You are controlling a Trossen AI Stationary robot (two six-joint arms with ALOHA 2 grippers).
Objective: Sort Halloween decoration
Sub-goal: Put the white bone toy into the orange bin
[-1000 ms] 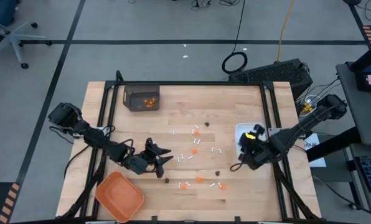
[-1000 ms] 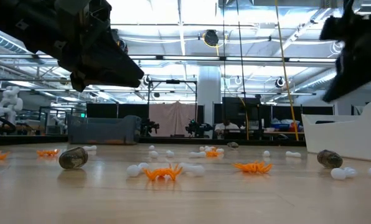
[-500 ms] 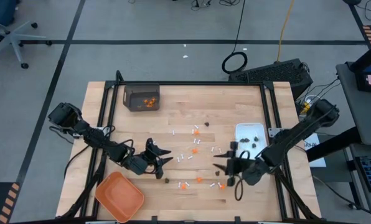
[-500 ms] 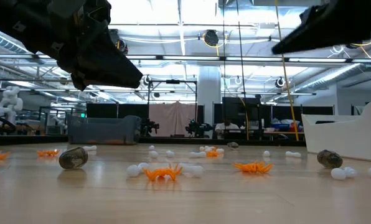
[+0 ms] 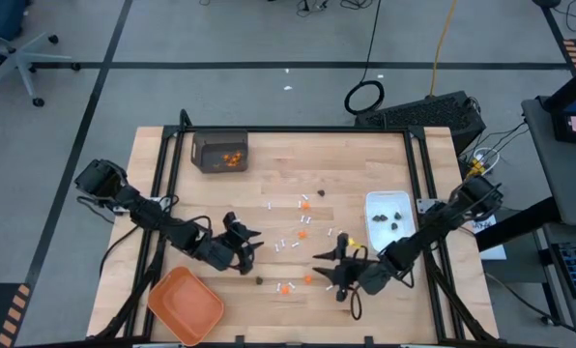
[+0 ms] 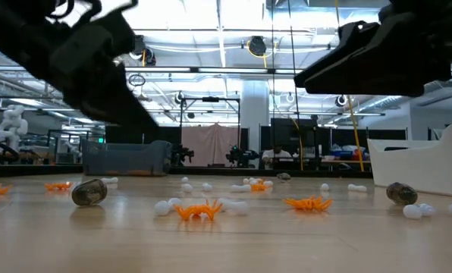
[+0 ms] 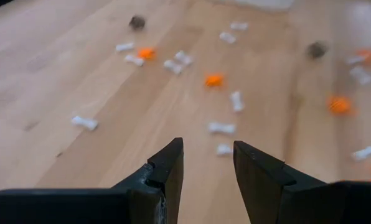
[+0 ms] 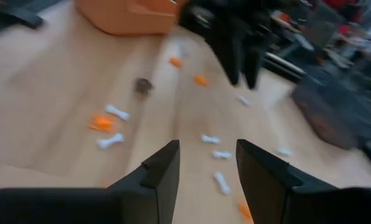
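My right gripper has swung away from the white dish to the middle of the table, while my left gripper has barely shifted. Both sets of fingers stand apart with nothing between them. The Halloween decoration lies scattered on the wood ahead of both: white sticks just beyond my left fingertips, orange bits farther out, a dark bit and more sticks ahead of my right fingers. The orange tray sits beside my left gripper, with a dark bin well off.
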